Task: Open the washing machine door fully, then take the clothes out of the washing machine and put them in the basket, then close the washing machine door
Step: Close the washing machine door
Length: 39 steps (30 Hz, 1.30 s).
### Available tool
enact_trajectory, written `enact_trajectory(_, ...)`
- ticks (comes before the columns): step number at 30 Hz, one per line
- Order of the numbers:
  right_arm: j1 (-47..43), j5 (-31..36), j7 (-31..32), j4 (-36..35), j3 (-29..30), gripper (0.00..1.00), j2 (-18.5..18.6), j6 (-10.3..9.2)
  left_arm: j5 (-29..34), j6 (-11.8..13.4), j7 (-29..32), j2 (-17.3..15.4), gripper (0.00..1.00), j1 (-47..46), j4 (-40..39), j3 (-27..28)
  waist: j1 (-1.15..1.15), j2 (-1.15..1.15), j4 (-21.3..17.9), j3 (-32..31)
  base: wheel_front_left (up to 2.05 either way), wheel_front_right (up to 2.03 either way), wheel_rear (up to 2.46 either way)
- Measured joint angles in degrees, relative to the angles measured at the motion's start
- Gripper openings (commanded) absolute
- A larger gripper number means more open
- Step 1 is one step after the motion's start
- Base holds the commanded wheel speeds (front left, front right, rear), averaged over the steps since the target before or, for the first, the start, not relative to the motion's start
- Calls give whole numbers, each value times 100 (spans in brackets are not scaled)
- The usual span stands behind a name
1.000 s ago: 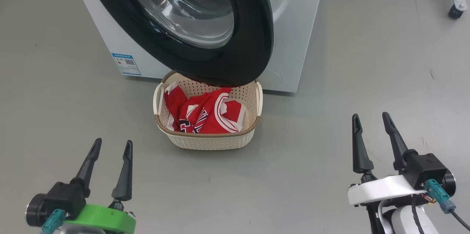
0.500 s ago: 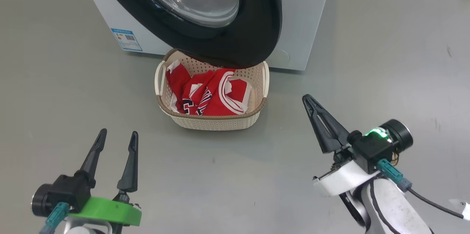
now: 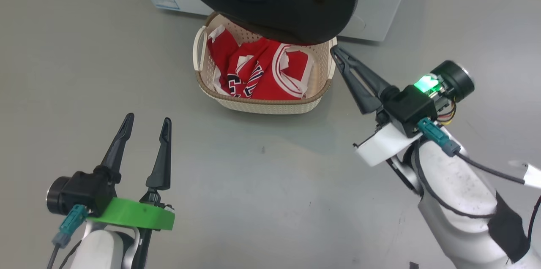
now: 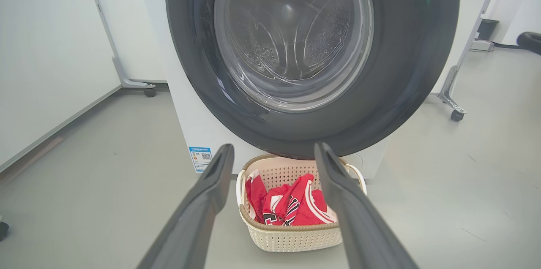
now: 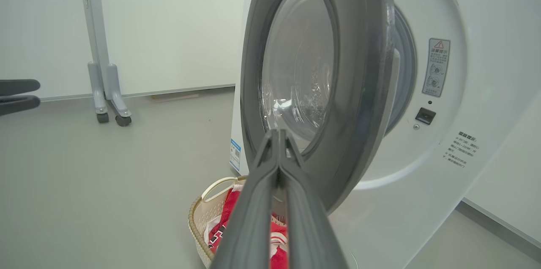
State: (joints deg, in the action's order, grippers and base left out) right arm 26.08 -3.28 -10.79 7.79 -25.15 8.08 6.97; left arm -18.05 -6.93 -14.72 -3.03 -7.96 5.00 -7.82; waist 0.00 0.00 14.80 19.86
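The white washing machine (image 3: 380, 3) stands at the top of the head view. Its door (image 3: 296, 11), a black ring around clear glass, hangs open over the cream basket (image 3: 270, 106). Red clothes (image 3: 270, 74) lie inside the basket. My right gripper (image 3: 334, 50) is shut on nothing, with its tips beside the basket's right handle, just under the door's rim. In the right wrist view that gripper (image 5: 277, 134) points at the door (image 5: 363, 91). My left gripper (image 3: 148, 119) stands open over bare floor, short of the basket. In the left wrist view the left gripper (image 4: 274, 147) frames the basket (image 4: 291, 235) and the clothes (image 4: 296, 205).
Wheeled frame legs (image 4: 452, 104) stand right of the machine, and another caster (image 4: 148, 91) to its left. White wall panels (image 4: 42, 49) line the left side. Grey floor (image 3: 262, 184) lies between my arms and the basket.
The head camera has tipped down and shifted, so machine and basket sit higher in view. My right gripper went from open to shut, turned sideways and moved up to the basket's right handle.
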Motion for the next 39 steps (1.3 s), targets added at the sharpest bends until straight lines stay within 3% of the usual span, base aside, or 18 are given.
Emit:
enact_trajectory(22, 1887, 19, 189, 960, 77, 0, 647, 2, -213, -2, 0, 101, 100, -645, 178, -438, 0, 0, 924, 1174, 0, 0, 0)
enact_trajectory(39, 2756, -77, 81, 1491, 113, 0, 879, 53, -479, -20, 0, 142, 100, -845, 223, -497, 0, 0, 1028, 1514, 0, 0, 0)
